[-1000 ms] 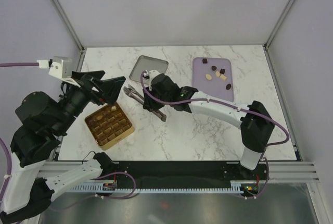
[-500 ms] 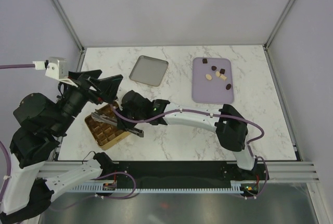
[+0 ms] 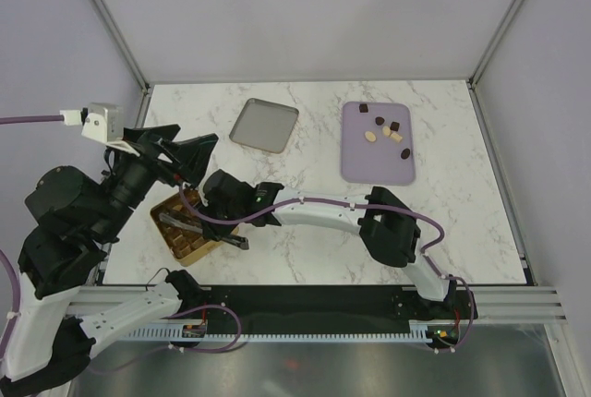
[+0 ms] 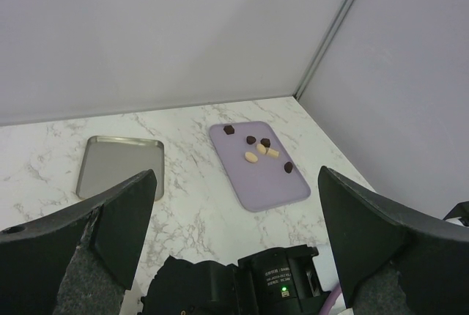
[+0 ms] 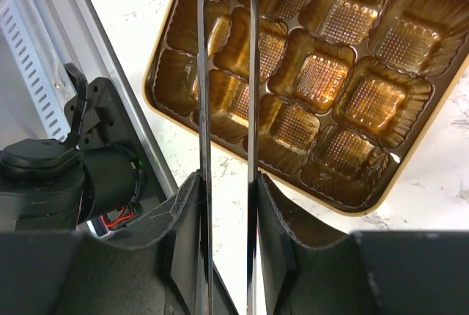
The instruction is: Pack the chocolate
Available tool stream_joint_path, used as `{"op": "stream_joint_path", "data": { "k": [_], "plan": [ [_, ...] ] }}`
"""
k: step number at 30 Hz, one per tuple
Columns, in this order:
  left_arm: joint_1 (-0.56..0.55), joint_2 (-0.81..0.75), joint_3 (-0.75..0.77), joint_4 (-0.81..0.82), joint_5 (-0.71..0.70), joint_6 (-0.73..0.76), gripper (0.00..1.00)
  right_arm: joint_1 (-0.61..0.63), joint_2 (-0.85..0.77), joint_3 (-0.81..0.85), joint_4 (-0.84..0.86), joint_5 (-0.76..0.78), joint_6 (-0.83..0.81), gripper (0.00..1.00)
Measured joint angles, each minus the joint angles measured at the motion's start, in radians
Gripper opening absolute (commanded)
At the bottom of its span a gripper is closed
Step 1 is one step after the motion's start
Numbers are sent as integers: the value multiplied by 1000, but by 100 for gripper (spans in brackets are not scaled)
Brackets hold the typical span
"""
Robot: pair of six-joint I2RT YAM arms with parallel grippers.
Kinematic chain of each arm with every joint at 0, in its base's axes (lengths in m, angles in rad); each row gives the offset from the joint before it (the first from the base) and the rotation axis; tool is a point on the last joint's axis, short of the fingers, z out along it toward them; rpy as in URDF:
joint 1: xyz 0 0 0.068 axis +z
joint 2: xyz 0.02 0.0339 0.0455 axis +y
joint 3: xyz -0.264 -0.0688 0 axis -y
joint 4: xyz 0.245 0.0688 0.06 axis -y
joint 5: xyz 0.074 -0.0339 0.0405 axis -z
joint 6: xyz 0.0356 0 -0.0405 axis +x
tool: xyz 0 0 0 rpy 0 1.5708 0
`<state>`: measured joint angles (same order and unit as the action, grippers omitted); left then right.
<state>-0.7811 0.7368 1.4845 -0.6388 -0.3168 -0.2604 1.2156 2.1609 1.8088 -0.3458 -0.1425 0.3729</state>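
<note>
Gold box lies beneath tongs pinched in right hand; lilac tray holds chocolate; left hand spread.

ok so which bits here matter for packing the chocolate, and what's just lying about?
In use: chocolate pieces, lilac tray under them, gold box, tongs clamped in the right gripper.
Lying about: silver tray; left gripper, open, holding nothing.
</note>
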Motion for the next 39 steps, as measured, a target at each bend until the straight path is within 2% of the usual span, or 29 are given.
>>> {"op": "stream_joint_path", "data": {
  "k": [16,33,39],
  "plan": [
    [0,14,-1,1,-6,3,100,6,27,51,-31,-2,-26,50],
    [0,26,-1,0,-6,8,100,4,29,71,-36,35,-64,47],
    [0,27,-1,-2,-6,8,100,-11,-55,31,-32,52,-66,46]
  ]
}}
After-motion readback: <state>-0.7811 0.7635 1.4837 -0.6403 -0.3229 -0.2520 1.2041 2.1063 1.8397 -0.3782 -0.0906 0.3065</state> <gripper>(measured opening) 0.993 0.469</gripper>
